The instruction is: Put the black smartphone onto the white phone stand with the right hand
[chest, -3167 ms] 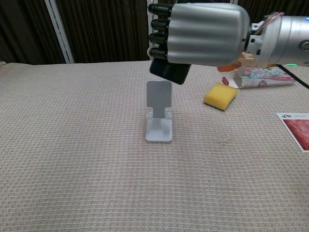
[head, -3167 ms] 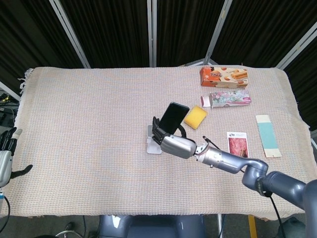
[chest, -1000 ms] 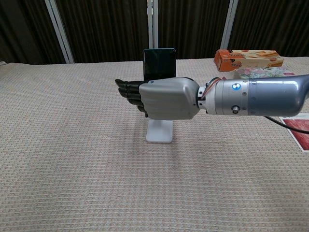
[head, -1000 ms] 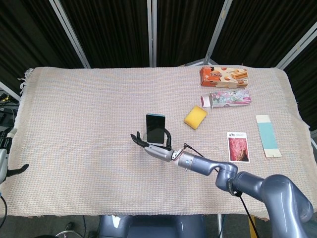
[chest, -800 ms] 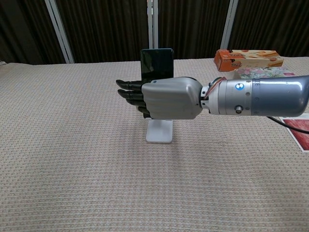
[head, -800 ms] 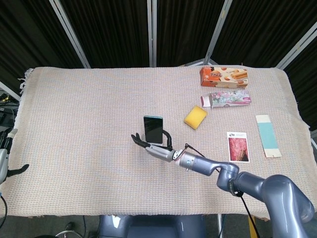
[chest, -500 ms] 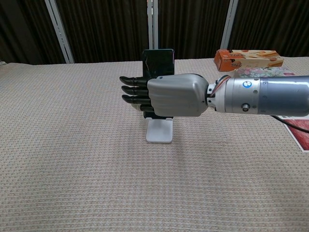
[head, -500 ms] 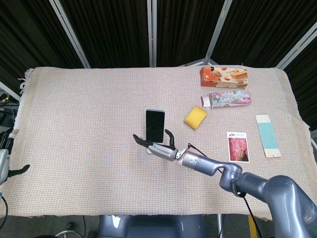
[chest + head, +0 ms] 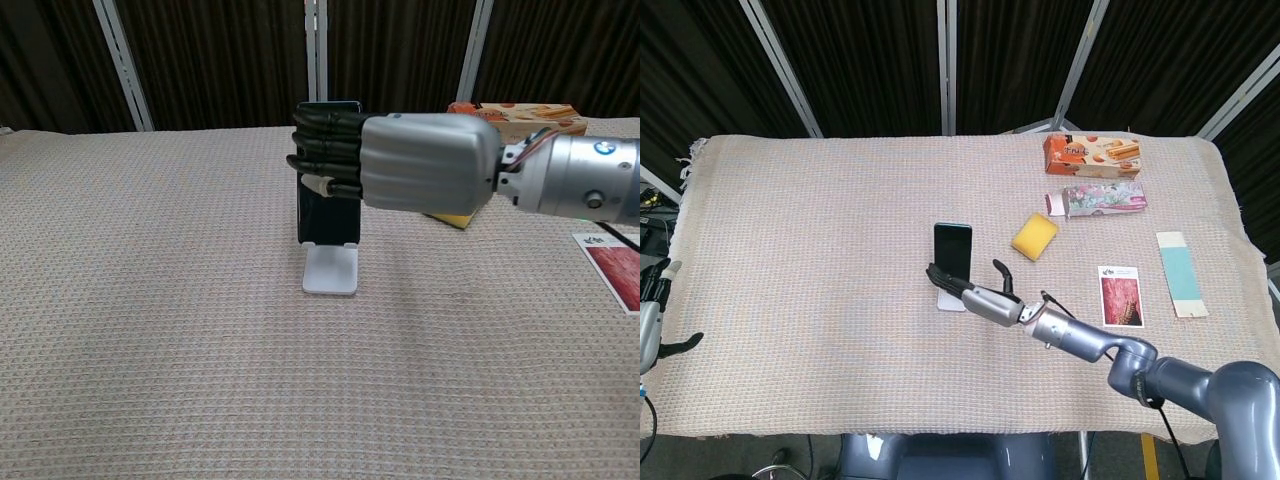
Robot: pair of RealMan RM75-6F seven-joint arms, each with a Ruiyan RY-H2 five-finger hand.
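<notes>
Right hand [image 9: 985, 296], fingers apart and holding nothing, sits just beside the phone [image 9: 952, 254] upright on its stand [image 9: 330, 268] mid-table; a careless retreat could topple it.

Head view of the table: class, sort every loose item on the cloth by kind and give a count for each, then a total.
Phones: 1, the black smartphone
Stands: 1, the white phone stand
Sponges: 1, the yellow sponge
Snack boxes: 2, the orange box and the floral box
Flat cards: 2, the red picture card and the teal card
Total: 7
</notes>
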